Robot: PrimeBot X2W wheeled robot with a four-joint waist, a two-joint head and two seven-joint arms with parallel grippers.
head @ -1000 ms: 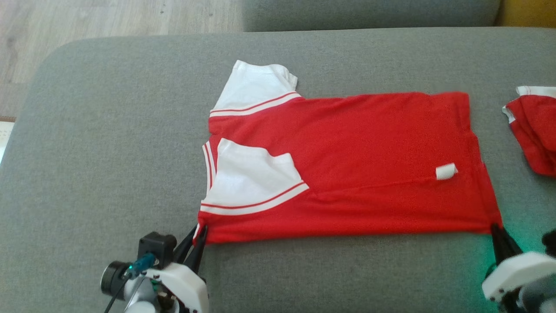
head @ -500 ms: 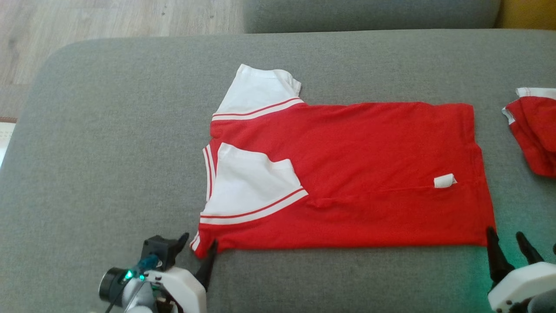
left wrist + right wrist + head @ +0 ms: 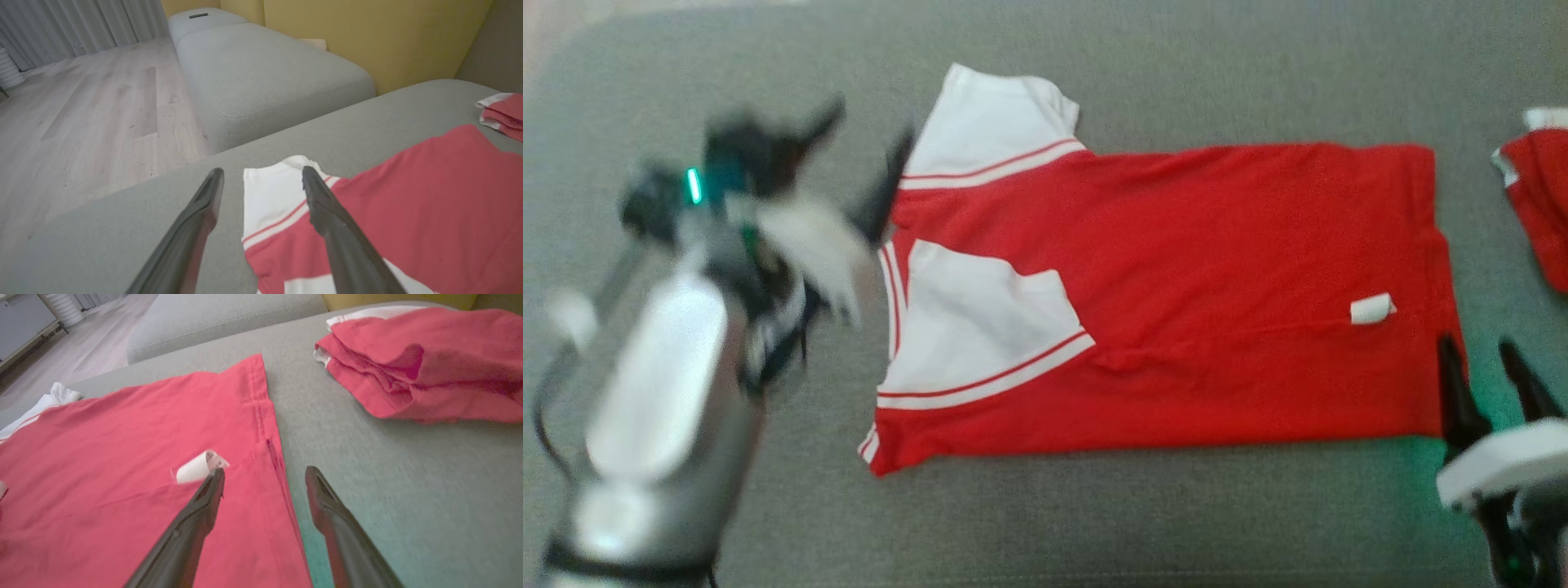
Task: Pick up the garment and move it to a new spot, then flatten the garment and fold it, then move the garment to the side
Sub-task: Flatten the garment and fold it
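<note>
We see the red short-sleeved cotton T-shirt with white, red-striped sleeves [image 3: 1192, 269] lying flat across the middle of the grey fabric sofa seat [image 3: 1135, 514]. Its sleeves point toward 9 o'clock and its hem toward 3 o'clock, with one sleeve folded in over the body. The left jaws, blurred in the head view, stand at about 10 o'clock from the shirt's middle, spread wide and holding nothing. In the left wrist view one dark finger [image 3: 196, 228] is over the bare seat and the other over the far white sleeve. The right jaws are at about 4 o'clock by the hem's near corner — equally wide and empty, straddling the hem edge, with one dark finger [image 3: 192, 526] just beside a small rolled white label [image 3: 198, 467]. Another folded red garment [image 3: 1535, 220] lies apart at 3 o'clock. Whether any finger touches the cloth we cannot tell.
</note>
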